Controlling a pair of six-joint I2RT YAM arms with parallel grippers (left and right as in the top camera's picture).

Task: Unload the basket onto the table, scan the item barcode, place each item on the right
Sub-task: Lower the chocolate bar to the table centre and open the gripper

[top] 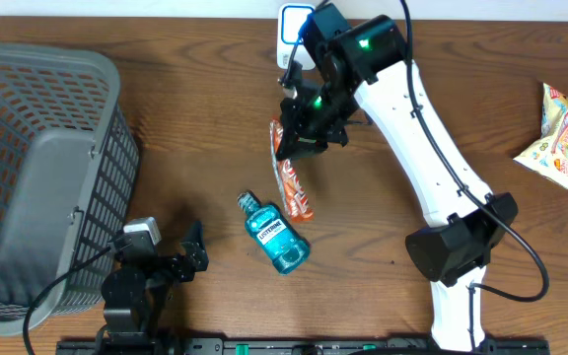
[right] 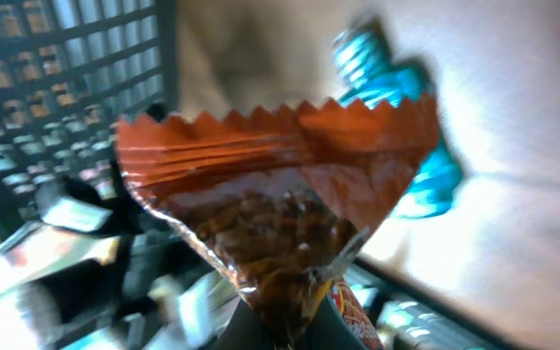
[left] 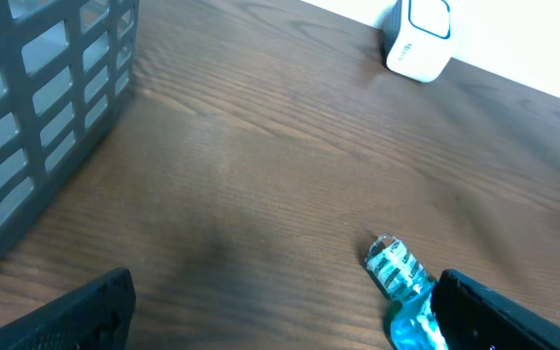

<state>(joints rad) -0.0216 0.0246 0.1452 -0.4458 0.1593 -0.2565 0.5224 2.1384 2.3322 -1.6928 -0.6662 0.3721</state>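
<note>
One orange snack packet [top: 296,192] pinched in the right hand [top: 297,146]; one Listerine bottle [top: 275,235] nearby; left hand [top: 196,248] spread wide, empty.

The right arm [top: 432,148] wears glossy white shells on its long links, joined by chunky black housings [top: 459,247]. Two green indicator lights [top: 366,43] glow on its black wrist section, and thin black cables [top: 540,258] loop alongside. The smaller left arm [top: 131,291] is matte black throughout, carries a pale grey camera block [top: 142,231], trails a black cable [top: 57,286], and ends in blunt black fingers [left: 76,313].
</note>
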